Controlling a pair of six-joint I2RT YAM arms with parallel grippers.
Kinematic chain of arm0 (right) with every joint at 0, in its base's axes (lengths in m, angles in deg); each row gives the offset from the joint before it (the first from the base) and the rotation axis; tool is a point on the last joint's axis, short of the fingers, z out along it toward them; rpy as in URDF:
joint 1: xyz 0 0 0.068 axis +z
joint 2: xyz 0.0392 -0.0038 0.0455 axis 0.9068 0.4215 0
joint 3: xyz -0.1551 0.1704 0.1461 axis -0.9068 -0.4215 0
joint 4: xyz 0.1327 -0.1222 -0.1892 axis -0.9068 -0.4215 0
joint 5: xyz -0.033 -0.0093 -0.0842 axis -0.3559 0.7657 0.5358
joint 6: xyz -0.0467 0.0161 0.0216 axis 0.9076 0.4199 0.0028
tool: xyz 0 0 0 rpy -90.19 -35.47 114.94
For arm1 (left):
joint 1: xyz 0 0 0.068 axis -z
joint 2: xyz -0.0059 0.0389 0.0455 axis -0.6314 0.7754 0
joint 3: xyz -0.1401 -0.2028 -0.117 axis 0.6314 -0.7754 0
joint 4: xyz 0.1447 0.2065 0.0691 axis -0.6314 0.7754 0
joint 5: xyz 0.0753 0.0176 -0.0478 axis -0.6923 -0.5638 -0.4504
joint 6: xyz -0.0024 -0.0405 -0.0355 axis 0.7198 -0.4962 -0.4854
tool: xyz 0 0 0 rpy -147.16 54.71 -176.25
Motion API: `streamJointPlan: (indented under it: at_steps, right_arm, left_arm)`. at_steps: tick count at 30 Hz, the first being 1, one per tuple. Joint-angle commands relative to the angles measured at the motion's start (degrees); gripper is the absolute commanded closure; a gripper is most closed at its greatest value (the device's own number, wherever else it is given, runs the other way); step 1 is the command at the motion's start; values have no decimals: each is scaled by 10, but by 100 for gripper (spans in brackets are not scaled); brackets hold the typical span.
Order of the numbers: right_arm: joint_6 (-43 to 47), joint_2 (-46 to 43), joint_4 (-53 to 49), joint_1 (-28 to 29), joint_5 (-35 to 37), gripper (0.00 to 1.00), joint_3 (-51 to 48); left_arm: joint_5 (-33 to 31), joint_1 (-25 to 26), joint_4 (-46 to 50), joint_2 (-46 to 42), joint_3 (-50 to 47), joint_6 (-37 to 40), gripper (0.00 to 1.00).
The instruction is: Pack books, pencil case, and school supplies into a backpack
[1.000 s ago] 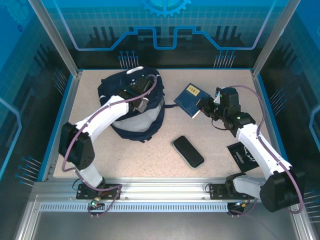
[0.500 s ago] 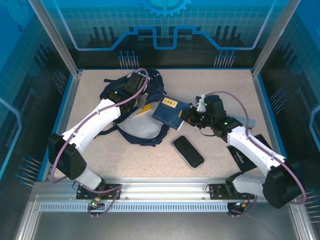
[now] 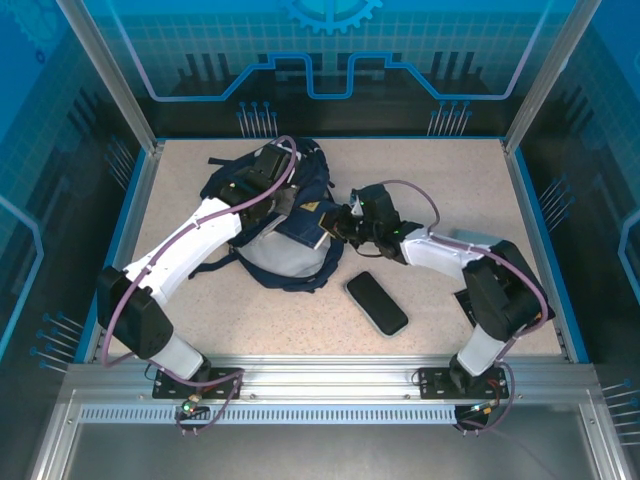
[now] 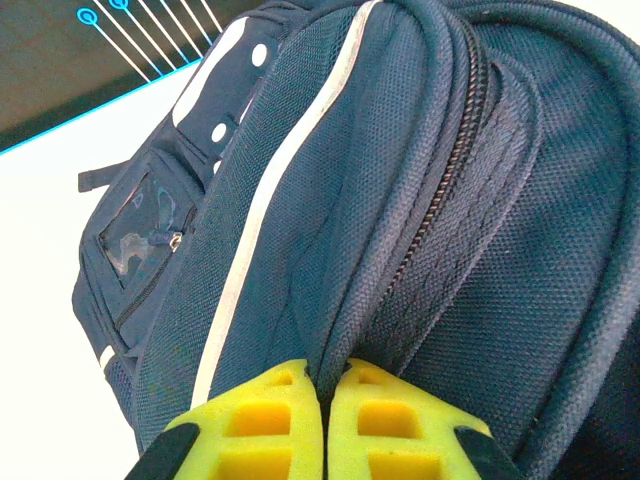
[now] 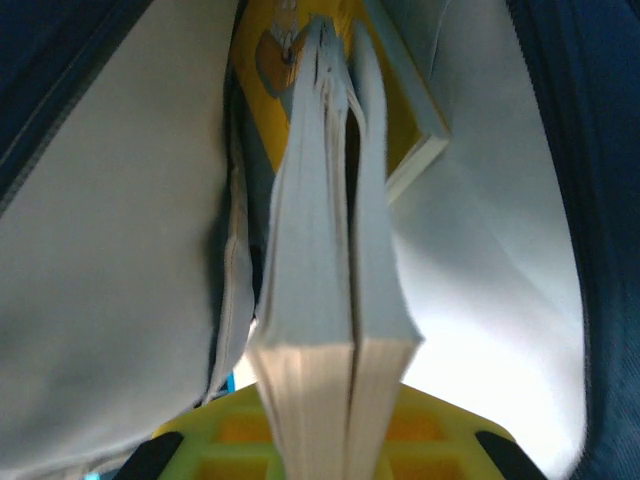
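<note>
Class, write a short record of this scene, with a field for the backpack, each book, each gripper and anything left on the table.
backpack: lying on the table, mouth open towards the right arm
dark blue book: partly inside the mouth
yellow book: inside, against the pale lining
left gripper: shut on backpack fabric beside the zip
right gripper: shut on the dark blue book
black case: on the table, apart from the backpack
</note>
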Motion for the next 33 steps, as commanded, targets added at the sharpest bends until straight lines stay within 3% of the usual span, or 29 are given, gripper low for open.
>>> streamJointPlan:
  at_steps: [1,5,11,20,24,27,29,33]
  right_arm:
    - [-34,36,67,10,40,93,47]
    - [-55,87,34,26,76,92,92]
    - [-87,153,-19,57,190,91,143]
    - [-97,265,4,80,178,83,264]
    - [-115,309,54,80,129,74,302]
    - [-107,320,108,78,82,57,305]
    - [-105,316,143,77,58,46,292]
    - [-107,272,143,70,51,37,233]
  left_arm:
    - [7,6,-67,-8,41,-25,97]
    - [13,6,-68,-5,38,-31,96]
    - [12,5,-52,-5,48,-26,96]
    - [11,-1,-45,-13,54,-23,96]
    - [7,-4,-45,-14,57,-23,96]
    - [8,-4,-45,-15,58,-25,96]
    - [8,-4,-45,-15,57,-26,96]
    - [10,-7,-46,-16,56,-29,96]
